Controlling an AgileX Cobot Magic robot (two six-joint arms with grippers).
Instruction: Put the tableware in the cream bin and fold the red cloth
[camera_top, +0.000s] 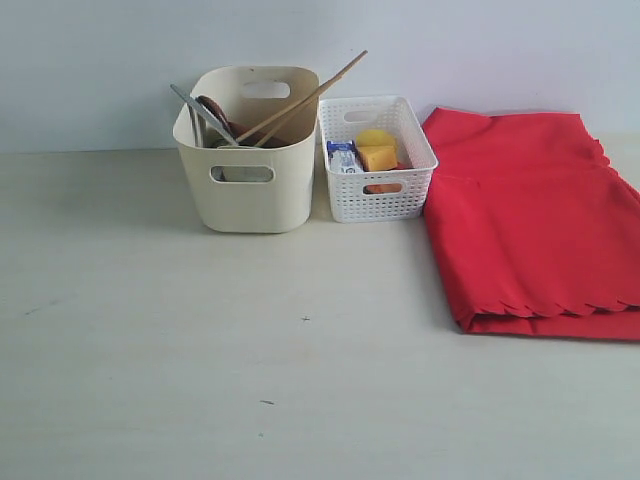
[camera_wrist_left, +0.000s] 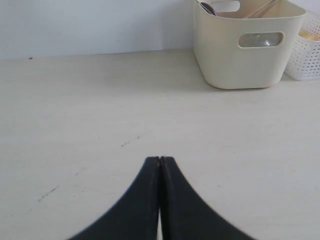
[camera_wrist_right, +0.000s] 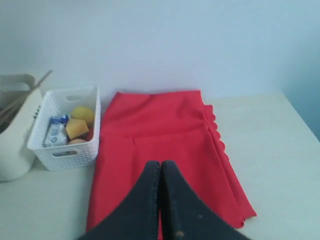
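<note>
The left hand (camera_wrist_left: 159, 160) is pressed shut, its two dark fingers meeting along a thin seam, and it holds nothing. It hangs over bare pale worktop (camera_wrist_left: 100, 125). Past it, towards the wall, stands the cream bin (camera_wrist_left: 235, 65), with something shiny showing through the oval cut-out in its near wall; which piece that is cannot be told.

The right hand (camera_wrist_right: 160, 164) is likewise closed tight and empty. Directly beyond its tips lies the red cloth (camera_wrist_right: 160, 135), spread flat on the worktop in folded layers, with a crease running across it and a scalloped edge down one side.

In the exterior view the cream bin (camera_top: 250, 200) stands at the back of the worktop (camera_top: 300, 380), left of centre. Two wooden chopsticks (camera_top: 320, 88) lean out over its right rim, and a silver metal knife (camera_top: 195, 108) pokes up over the left rim beside a dark brown piece that is mostly hidden. Just to the bin's right, nearly touching it, is the white lattice basket (camera_top: 375, 200), holding a lemon (camera_top: 375, 138), a cheese wedge (camera_top: 378, 157) and a milk carton (camera_top: 343, 158). The red cloth (camera_top: 530, 220) lies just right of the basket, reaching from the wall towards the front, its scalloped edge lying on a lower layer along the near side.
</note>
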